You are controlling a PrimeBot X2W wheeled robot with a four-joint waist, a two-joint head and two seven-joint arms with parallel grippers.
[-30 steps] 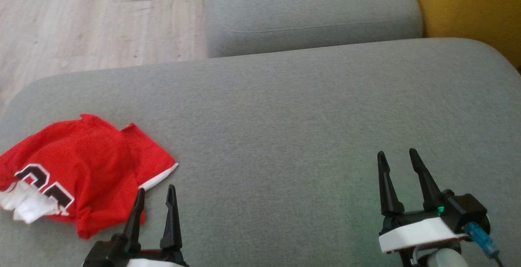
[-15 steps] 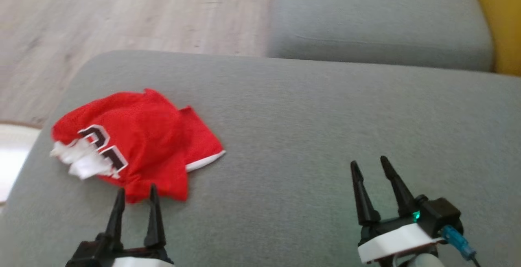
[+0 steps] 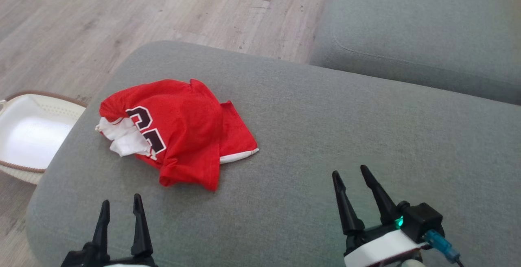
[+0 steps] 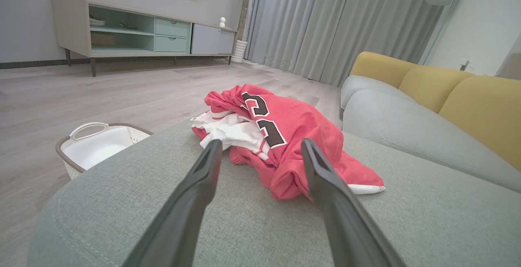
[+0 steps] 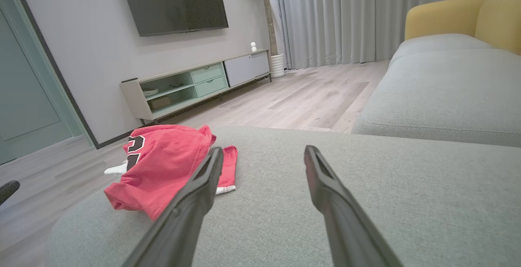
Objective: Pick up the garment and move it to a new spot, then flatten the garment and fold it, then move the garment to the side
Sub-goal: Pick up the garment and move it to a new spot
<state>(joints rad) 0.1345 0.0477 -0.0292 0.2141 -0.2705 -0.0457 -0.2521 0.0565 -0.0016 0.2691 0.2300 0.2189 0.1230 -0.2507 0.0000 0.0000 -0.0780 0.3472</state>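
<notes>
The garment is a crumpled red jersey with white trim and a black number, lying in a heap on the left part of the grey sofa cushion. The left wrist view has the garment just beyond my fingers, and the right wrist view has the garment off to the left. My left gripper hovers open near the cushion's front left edge, short of the garment and empty. My right gripper stands open over bare cushion to the garment's right, holding nothing.
A white basket with a brown rim sits on the wood floor left of the cushion. A second grey cushion lies at the back right, with yellow backrests beyond. A TV cabinet stands across the room.
The camera has swung left, so the garment now sits nearer the picture's middle and the basket has come into view. Both grippers stay open and sit lower in the picture.
</notes>
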